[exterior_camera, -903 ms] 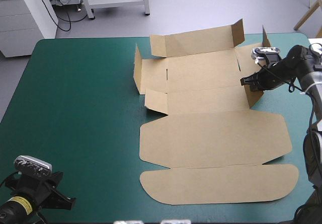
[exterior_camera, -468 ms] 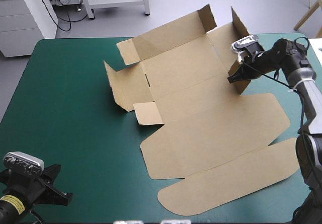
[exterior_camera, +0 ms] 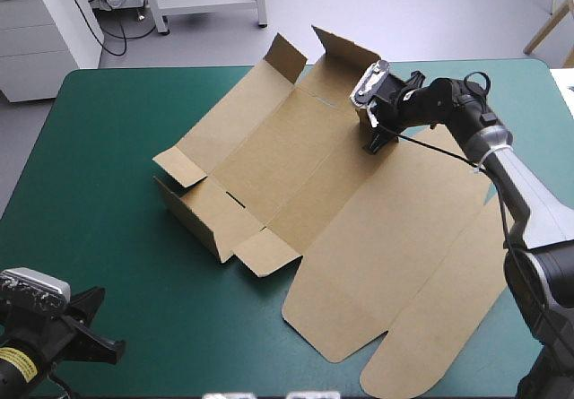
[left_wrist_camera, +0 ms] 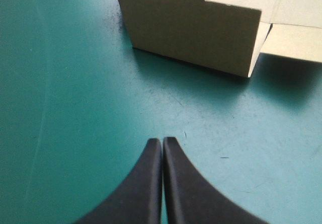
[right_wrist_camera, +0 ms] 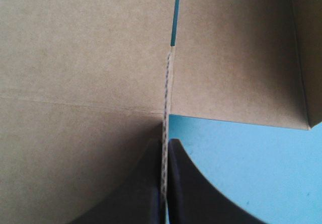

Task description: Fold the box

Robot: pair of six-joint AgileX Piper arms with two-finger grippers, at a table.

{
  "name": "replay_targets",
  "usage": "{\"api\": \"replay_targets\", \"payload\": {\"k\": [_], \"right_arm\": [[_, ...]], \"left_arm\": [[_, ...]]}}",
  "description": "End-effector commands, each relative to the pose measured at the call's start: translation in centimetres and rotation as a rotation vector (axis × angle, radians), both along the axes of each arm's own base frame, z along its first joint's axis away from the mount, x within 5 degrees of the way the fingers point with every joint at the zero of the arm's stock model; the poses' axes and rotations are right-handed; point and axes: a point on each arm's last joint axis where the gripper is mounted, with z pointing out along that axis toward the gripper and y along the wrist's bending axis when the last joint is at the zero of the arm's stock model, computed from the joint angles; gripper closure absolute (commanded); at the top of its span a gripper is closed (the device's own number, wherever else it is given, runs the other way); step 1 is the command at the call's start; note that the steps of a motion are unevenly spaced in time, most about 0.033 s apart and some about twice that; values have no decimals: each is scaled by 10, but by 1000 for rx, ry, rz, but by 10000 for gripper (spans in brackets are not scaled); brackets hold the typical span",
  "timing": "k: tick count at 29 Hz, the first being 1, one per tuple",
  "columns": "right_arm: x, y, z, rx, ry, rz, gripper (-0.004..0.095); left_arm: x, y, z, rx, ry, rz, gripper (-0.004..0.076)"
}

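The brown box (exterior_camera: pixel 296 170) lies turned at an angle across the table's middle, its walls partly raised at the far and left ends, its long lid flaps flat toward the near right. My right gripper (exterior_camera: pixel 370 141) is shut on the box at a raised side wall near the far end; in the right wrist view the board's edge (right_wrist_camera: pixel 164 148) runs between the black fingers (right_wrist_camera: pixel 151 194). My left gripper (left_wrist_camera: pixel 162 142) is shut and holds nothing, raised above the table's near left corner (exterior_camera: pixel 108 352). One raised brown wall (left_wrist_camera: pixel 191 30) stands ahead of it.
The teal-green cover (exterior_camera: pixel 99 148) lies bare on the table's left side. A white cabinet (exterior_camera: pixel 45 22) stands beyond the far left corner.
The right gripper has swung the box round, carrying its held wall toward the far middle. The box's left end came nearer and its flaps slid to the near right. The left arm rose a little.
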Motion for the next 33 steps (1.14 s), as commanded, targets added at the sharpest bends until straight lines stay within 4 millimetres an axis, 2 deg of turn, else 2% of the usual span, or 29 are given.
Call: {"api": "replay_targets", "payload": {"k": [1,6,10,20,28,33], "right_arm": [[-9,13,39,-14,-194,74,928],[-12,32,41,-49,-258,146,928],[-11,39,37,-54,-263,163,928],[1,52,5,-145,-244,287,928],[0,61,3,-140,-310,425,928],[-9,71,4,-65,-296,550,928]], "left_arm": [[2,-2,14,-36,-77,-15,734],[3,-4,16,-62,-104,-28,734],[4,-7,20,-95,-140,-43,734],[5,-7,22,-105,-164,-47,734],[5,-7,22,-106,-165,-48,734],[5,-7,22,-106,-166,-48,734]]}}
